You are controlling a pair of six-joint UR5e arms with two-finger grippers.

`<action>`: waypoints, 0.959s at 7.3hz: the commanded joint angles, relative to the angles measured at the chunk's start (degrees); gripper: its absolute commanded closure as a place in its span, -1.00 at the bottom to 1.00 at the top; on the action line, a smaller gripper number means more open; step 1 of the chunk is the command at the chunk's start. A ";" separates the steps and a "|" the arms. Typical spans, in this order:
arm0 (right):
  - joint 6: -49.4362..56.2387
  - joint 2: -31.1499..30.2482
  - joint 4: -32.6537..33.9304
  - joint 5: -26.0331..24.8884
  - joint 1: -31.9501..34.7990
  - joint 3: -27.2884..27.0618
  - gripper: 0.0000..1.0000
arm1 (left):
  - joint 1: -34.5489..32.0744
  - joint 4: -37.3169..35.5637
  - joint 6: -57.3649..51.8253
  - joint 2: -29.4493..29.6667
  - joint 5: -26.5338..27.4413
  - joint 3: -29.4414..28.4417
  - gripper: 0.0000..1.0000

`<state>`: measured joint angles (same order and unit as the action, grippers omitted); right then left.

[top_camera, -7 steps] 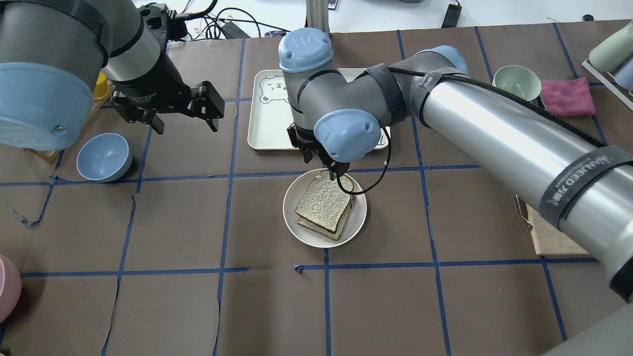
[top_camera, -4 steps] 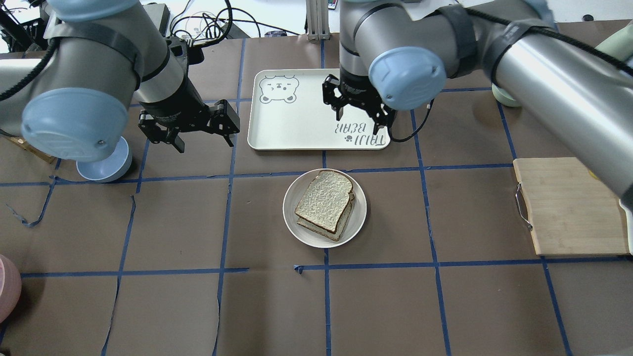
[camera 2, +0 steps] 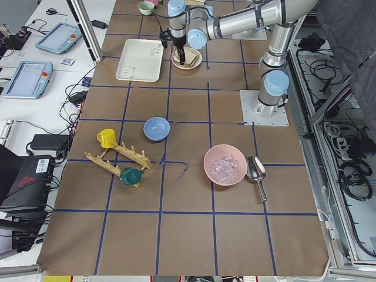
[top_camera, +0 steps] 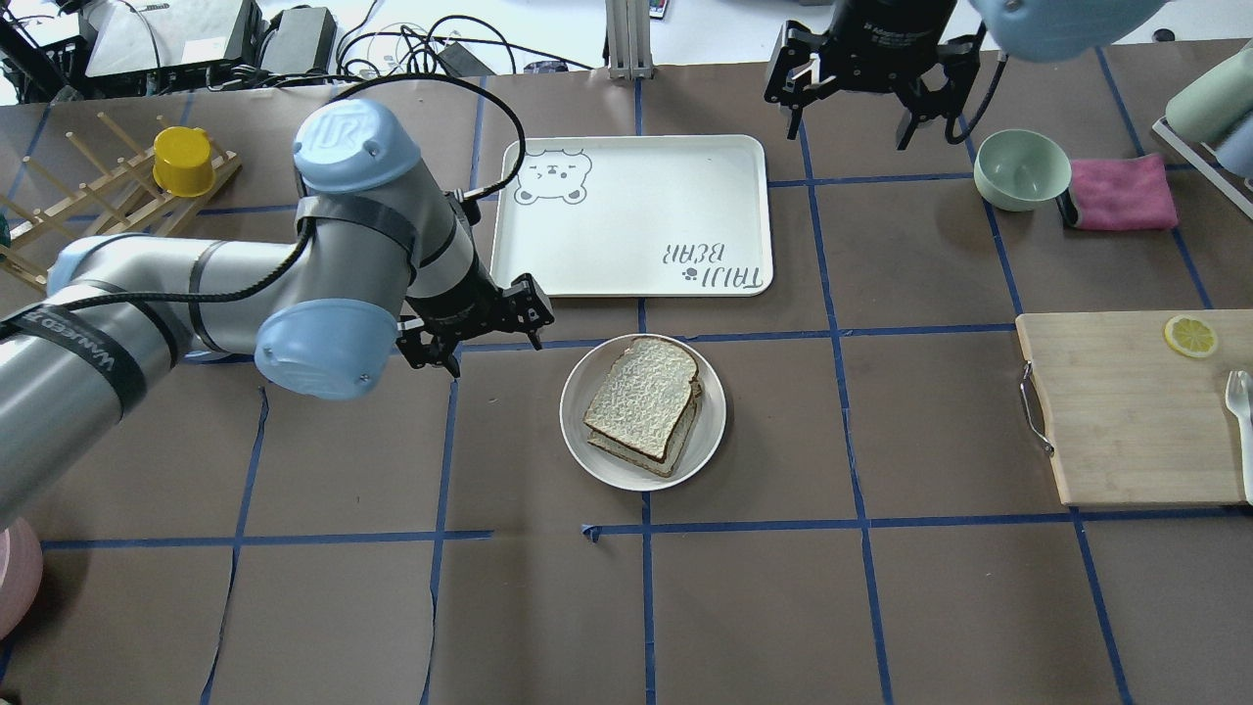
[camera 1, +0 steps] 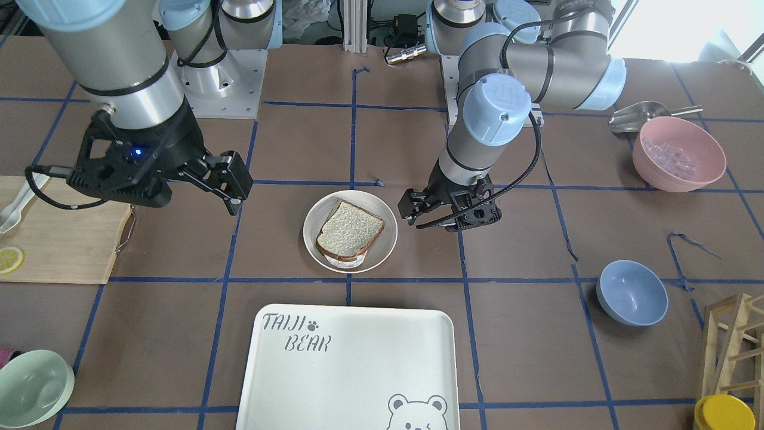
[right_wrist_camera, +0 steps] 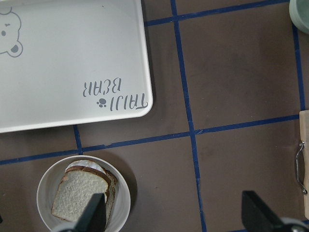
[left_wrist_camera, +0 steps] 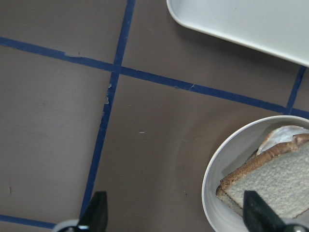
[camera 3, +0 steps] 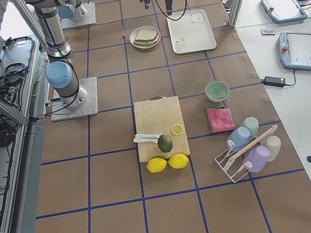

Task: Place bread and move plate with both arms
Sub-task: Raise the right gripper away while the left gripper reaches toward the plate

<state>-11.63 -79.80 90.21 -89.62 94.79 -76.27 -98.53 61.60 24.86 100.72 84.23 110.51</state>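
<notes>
Repositioned since the earlier frame: left arm (top_camera: 196, 284) swung in low toward mid-worktop (top_camera: 881, 587), right arm (camera 1: 119, 77) pulled back high past the far side of the bear-printed tray (top_camera: 636, 196). Set centrally on the worktop, just short of the tray: plate (top_camera: 578, 431), not gripped. Already laid on it, atop a lower slice (top_camera: 636, 455): bread (top_camera: 641, 397). Placing judged complete; two-arm plate move outstanding. Left gripper (top_camera: 494, 343): fingers apart, empty, just beside the plate rim. Right gripper (top_camera: 847, 122): fingers apart, empty, well clear.

You have one plate (top_camera: 710, 431), two stacked bread slices (top_camera: 643, 397), one bear tray (top_camera: 626, 196), three bowls — blue (camera 1: 631, 292), green (camera 1: 33, 388), pink (camera 1: 674, 176) — one cutting board (top_camera: 1126, 411), two whole lemons (camera 3: 157, 164).
</notes>
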 commanded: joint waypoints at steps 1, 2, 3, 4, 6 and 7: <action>10.19 -2.90 -1.80 -0.29 -0.40 0.25 -1.00 | -3.42 -8.04 3.09 5.00 0.06 4.26 -1.00; 10.57 -2.99 -1.71 -0.56 -0.31 -0.11 -1.00 | -3.77 -9.20 2.74 6.50 -0.12 4.97 -0.87; 11.10 -3.08 -1.71 -1.26 -0.48 -0.72 -1.00 | -4.82 -9.30 1.95 7.47 -0.03 5.33 -0.70; 12.41 -3.17 -1.71 -1.70 -0.31 -0.81 -1.00 | -5.44 -9.30 0.55 8.09 -0.12 5.42 -0.41; 12.34 -3.16 -2.49 -2.93 -0.84 -1.16 -1.00 | -5.62 -9.30 -1.21 8.27 -0.12 5.33 0.32; 12.59 -3.08 -2.41 -2.85 -1.10 -1.25 -1.00 | -5.62 -9.30 -1.48 8.27 -0.12 5.24 0.77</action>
<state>0.81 -82.90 87.95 -92.30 93.93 -77.35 -104.08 52.31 24.10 108.91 84.12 115.81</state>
